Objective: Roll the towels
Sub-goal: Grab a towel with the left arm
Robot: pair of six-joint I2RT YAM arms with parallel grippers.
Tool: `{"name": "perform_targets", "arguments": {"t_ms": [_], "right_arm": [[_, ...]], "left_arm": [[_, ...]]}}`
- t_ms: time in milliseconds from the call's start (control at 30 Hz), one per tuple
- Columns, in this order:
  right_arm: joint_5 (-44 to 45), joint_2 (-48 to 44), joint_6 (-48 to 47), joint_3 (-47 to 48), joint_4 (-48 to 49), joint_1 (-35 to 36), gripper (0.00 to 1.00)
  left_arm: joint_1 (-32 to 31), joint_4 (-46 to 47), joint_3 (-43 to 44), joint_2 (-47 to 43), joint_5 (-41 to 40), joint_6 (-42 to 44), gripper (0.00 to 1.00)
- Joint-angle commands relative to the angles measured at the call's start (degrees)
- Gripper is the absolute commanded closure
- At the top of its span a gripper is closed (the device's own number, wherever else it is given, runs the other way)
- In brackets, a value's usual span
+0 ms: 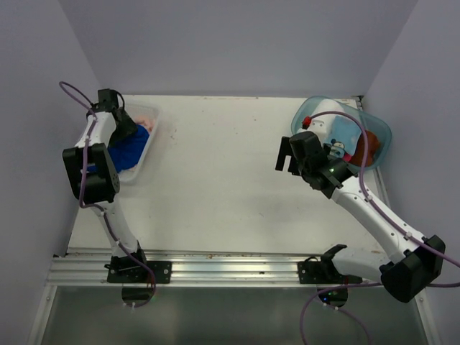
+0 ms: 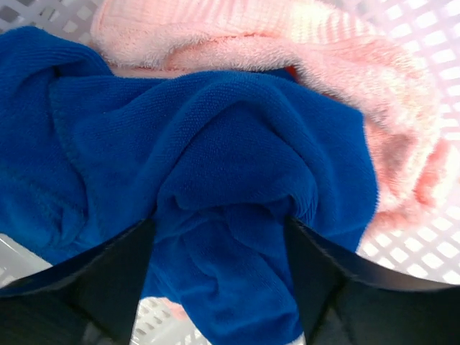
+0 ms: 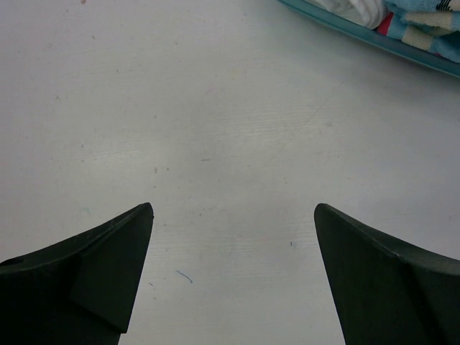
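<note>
In the white basket (image 1: 149, 152) at the left edge of the bench (image 1: 215, 165) lie both towels: the blue towel (image 2: 215, 129) on top and nearer the camera, the pink towel (image 2: 374, 79) behind it and partly under it, the two touching. Both are crumpled, neither is rolled, and neither is on the bench yet.

Left tool (image 2: 219, 237): down in the basket, its fingers set apart astride a raised ridge of the blue towel. The cloth fills the gap and touches both fingers. Whether it is clamped, I cannot tell.

Right tool (image 3: 233, 212): fingers wide apart, holding nothing, over bare bench beside the teal basin (image 1: 381, 136) at the right.

Handling, as judged: both towels are soft, light terry. They will sag and bunch, and will not slip readily. Neither is fragile. A pinch on the ridge now between the fingers should lift the blue towel. The pink one may drag along where they overlap. For rolling, a hold on a corner or hem would serve better, and both can be made out on the blue towel.

Count: two towels, one blue and one pink. One basket. One basin, holding other cloths. Two tools.
</note>
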Motion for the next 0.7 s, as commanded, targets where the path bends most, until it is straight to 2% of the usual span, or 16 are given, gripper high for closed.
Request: {"name": "perform_targets", "arguments": {"t_ms": [0,33,67,133,233,300,333,367,467,667], "right_arm": [[-0.15,-2.03,1.32,-0.05,-0.04,0.25,0.01],[-0.07,-2.12,1.32,-0.05,-0.13,0.25,0.01],[0.02,-2.29,1.41,-0.14,-0.13,0.25,0.01],[0.02,-2.47,1.58,-0.32,-0.04,0.25,0.01],[-0.5,-2.47,1.76,-0.4,0.22,0.33,0.02],[-0.68,-2.56,1.85,-0.4,0.14,0.25,0.01],[-0.68,-2.64,1.93,-0.4,-0.04,0.25,0.01],[-0.68,-2.64,2.02,-0.4,-0.13,0.33,0.01],[-1.29,-3.26,1.68,-0.76,0.22,0.33,0.01],[-2.79,-2.21,1.5,-0.75,0.4,0.33,0.01]], "left_arm": [[0.14,1.01,3.23,1.52,-1.71,0.0,0.26],[0.05,1.19,3.14,1.79,-1.45,0.0,0.3],[0.05,1.19,2.79,2.05,-1.19,0.09,0.4],[0.05,1.89,2.26,2.84,0.82,0.53,0.51],[0.05,3.48,1.82,3.63,3.73,2.73,0.6],[0.05,3.13,1.82,3.46,4.96,3.25,0.76],[0.05,2.6,2.08,3.11,5.05,3.34,0.9],[0.05,2.16,2.0,1.46,4.97,3.34,0.95],[0.05,2.41,0.86,-5.03,5.58,3.61,1.0],[-0.12,4.79,-2.05,-19.98,6.11,5.36,1.0]]}}
